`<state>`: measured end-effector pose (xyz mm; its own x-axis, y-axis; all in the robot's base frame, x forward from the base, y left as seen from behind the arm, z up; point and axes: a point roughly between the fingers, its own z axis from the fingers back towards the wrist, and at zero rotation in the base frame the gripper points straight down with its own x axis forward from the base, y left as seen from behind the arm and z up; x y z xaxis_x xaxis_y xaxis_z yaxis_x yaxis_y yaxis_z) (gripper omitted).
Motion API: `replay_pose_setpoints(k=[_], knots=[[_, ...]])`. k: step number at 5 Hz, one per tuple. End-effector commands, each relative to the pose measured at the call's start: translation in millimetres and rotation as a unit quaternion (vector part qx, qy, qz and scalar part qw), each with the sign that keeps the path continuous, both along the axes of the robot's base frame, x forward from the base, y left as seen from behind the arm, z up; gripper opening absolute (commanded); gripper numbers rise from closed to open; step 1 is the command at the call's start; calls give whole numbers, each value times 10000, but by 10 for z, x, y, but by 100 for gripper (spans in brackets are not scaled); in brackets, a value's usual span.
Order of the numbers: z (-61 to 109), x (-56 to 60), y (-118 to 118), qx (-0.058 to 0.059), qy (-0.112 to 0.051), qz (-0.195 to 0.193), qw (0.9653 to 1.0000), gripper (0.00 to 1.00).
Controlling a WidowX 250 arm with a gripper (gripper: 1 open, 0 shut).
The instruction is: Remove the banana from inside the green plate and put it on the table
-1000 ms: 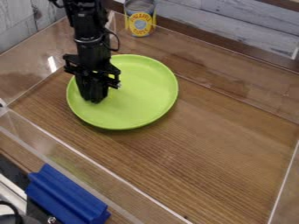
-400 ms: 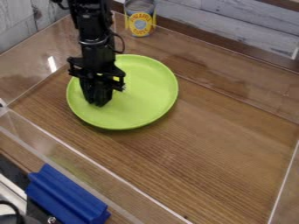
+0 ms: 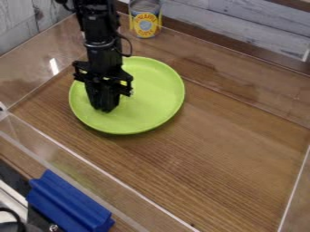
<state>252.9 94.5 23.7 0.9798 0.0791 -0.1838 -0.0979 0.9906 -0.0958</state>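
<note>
1. The black gripper (image 3: pixel 105 102) points down into the left part of the green plate (image 3: pixel 158 95), and its jaws are drawn fully together; whether they pinch anything cannot be seen.
2. Only a bit of the banana is visible, through the gripper's frame; the rest is probably hidden under the fingers, in the plate's left half.
3. Judged from the task, it is a small, light, stiff toy with smooth skin, likely to slip; a grip across its middle would suit best.
4. The table (image 3: pixel 230 163) lies bare at lower right; a blue object (image 3: pixel 67 210) is cut off at lower left, a yellow can (image 3: pixel 145 24) stands at the top.
</note>
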Motion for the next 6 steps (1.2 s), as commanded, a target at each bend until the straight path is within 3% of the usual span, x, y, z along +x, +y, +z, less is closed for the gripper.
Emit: replay_pose_setpoints(k=[1, 6], knots=[[108, 40, -68, 31, -146, -75, 9999, 0], [132, 28, -210, -33, -148, -122, 9998, 0]])
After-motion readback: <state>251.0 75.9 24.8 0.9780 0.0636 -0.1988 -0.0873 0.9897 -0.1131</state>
